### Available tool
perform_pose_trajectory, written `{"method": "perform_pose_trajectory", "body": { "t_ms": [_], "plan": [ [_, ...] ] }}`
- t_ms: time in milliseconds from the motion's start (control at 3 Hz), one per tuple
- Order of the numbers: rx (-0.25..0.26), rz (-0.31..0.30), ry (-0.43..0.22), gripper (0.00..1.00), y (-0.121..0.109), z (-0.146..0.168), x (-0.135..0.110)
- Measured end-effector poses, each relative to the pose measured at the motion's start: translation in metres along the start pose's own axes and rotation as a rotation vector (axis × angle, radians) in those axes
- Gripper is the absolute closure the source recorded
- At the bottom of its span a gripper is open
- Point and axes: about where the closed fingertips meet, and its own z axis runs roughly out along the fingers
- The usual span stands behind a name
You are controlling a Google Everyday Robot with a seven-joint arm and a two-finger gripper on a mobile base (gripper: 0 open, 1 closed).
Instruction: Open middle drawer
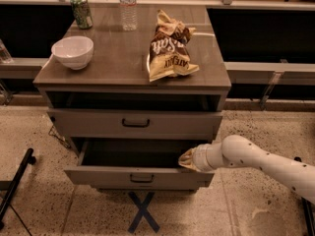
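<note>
Gripper (187,159), indistinct, inside right end of open middle drawer (98,176)

Grey-brown middle drawer (98,176), black handle (141,179); white bowl (73,51); brown-cream chip bag (169,48); tan claw (187,160) at drawer rim.

One cabinet (113,70) shows two drawers, the upper drawer (93,123) and the middle drawer (93,176). On top sit four things: one bowl (73,51), one can (80,11), one bottle (128,6) and one chip bag (170,48). One tape cross (143,211) marks the floor. One gripper (186,159) sits at the middle drawer's right end.
</note>
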Motion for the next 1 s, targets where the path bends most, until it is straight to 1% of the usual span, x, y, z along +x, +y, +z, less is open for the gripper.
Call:
{"method": "perform_pose_trajectory", "body": {
  "t_ms": [1000],
  "plan": [
    [-0.024, 0.026, 0.033, 1.0, 0.003, 0.023, 0.019]
  ]
}}
